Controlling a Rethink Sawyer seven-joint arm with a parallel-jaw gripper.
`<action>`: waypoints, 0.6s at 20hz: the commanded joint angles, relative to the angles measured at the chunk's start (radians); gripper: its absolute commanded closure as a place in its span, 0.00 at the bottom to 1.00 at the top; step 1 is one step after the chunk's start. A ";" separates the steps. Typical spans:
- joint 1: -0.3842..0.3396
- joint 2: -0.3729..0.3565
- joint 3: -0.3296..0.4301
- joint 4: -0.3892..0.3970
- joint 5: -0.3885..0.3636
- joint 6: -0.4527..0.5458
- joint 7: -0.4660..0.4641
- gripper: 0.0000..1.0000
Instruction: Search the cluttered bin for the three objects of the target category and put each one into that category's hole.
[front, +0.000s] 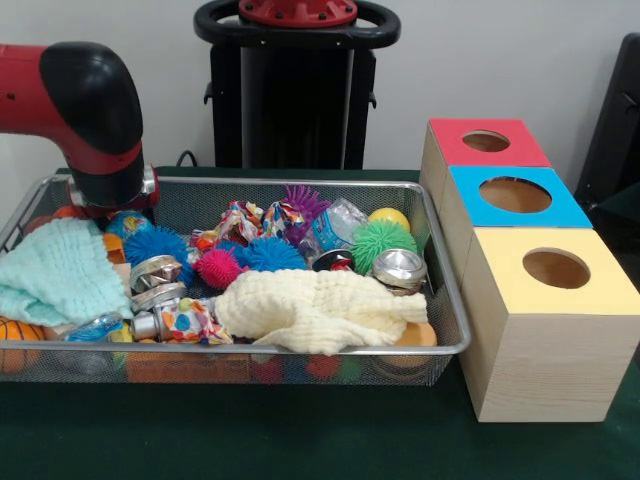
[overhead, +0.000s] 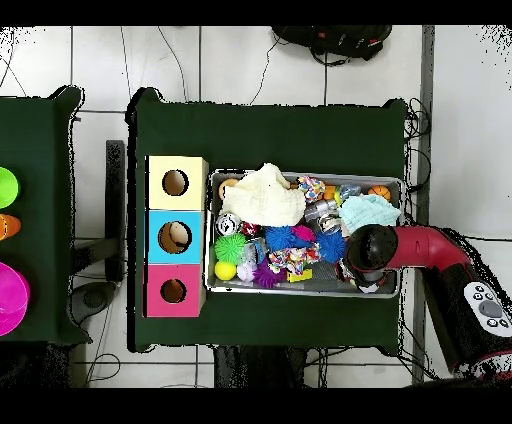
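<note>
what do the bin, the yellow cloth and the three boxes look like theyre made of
Bin: fine metal wire mesh with a shiny rim; you can see through its walls.
Yellow cloth: soft, matte waffle-textured fabric, probably cotton.
Three boxes: pale wood, going by the grain lines on their sides, with matte red, blue and yellow tops.

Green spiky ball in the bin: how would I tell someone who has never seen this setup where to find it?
Start at the wire bin and go to the end beside the three wooden boxes. The green spiky ball sits there toward the back, just in front of a smooth yellow ball and behind a shiny metal can. It is the only green spiky ball; the others are blue, pink or purple.
</note>
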 joint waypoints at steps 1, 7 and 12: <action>-0.060 0.274 -0.164 0.160 -0.125 0.053 -0.235 0.00; -0.100 0.249 -0.155 0.199 -0.123 -0.078 -0.162 1.00; -0.095 0.259 -0.158 0.187 -0.103 -0.040 -0.177 1.00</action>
